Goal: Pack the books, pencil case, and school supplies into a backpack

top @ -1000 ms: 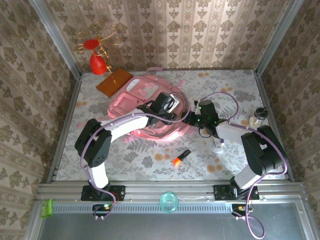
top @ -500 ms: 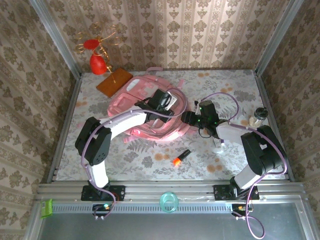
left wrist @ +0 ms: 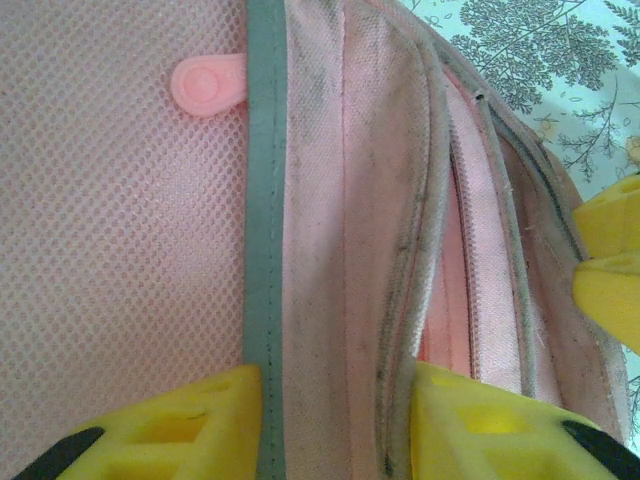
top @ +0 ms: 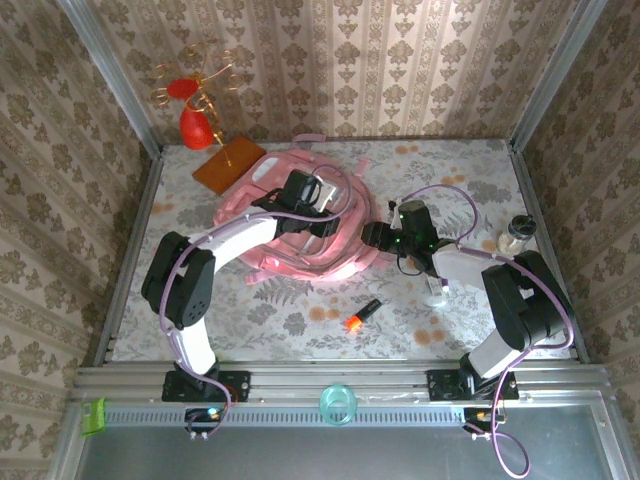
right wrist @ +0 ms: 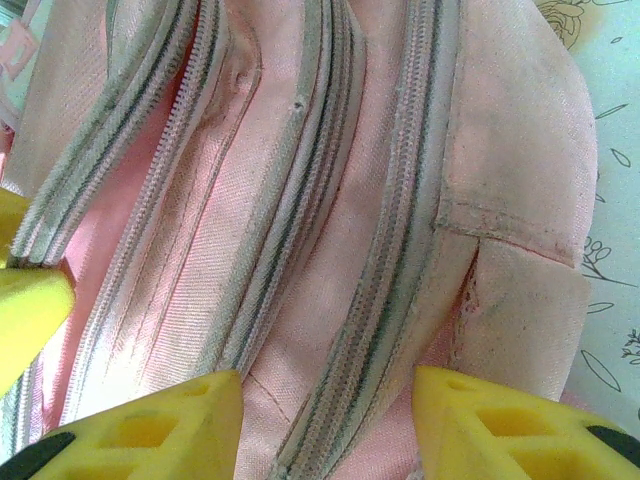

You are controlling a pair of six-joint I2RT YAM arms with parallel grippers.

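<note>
The pink backpack (top: pixel 262 203) lies flat at the table's middle. My left gripper (top: pixel 310 198) rests on its top and is open over a fold of pink fabric beside the grey trim (left wrist: pixel 265 200). In the left wrist view the left gripper (left wrist: pixel 335 405) has this fold showing between its jaws. My right gripper (top: pixel 373 237) is at the backpack's right edge. In the right wrist view the right gripper (right wrist: pixel 325 405) is open over a zip band of the backpack (right wrist: pixel 510 150). An orange-and-black marker (top: pixel 362 315) lies on the table in front. Books and pencil case are out of view.
An orange-brown board (top: pixel 228 163) with a gold wire stand and red pieces stands at the back left. A small jar (top: pixel 515 233) sits by the right wall. The metal rail at the near edge carries a teal ring (top: pixel 338 403).
My left gripper has moved back and to the left across the backpack, and its jaws are open over the fabric. The right arm has stayed put.
</note>
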